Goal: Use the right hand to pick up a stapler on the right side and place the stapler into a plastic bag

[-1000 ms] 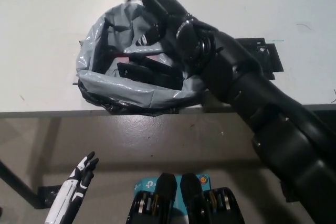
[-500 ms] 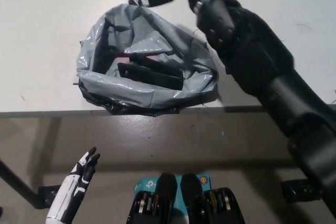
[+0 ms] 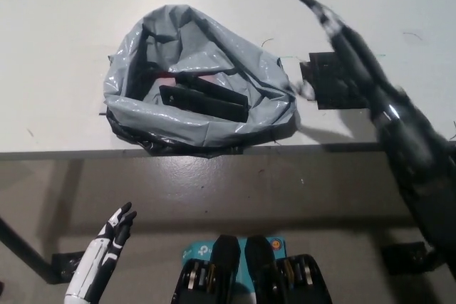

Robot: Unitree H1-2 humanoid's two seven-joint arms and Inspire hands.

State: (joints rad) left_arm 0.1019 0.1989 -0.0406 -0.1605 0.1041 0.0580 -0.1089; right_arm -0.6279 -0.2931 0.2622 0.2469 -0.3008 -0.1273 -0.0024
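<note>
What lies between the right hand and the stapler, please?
Head view: the bag wall stands between right hand and stapler, plus a strip of table.

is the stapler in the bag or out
In: the black stapler lies inside the open grey plastic bag, and the right hand is apart from it.

The right hand (image 3: pixel 349 51) is rendered black, with pale grey glints along its length. To its left, the plastic bag (image 3: pixel 178 127) is shown in glossy grey with white highlights. The stapler (image 3: pixel 203 101) inside is black, and a red patch (image 3: pixel 187 76) is seen behind it. Beneath the hand, a black pad (image 3: pixel 324 87) is laid on the white table (image 3: pixel 64 19). The left hand (image 3: pixel 107 247) is white with black markings.
</note>
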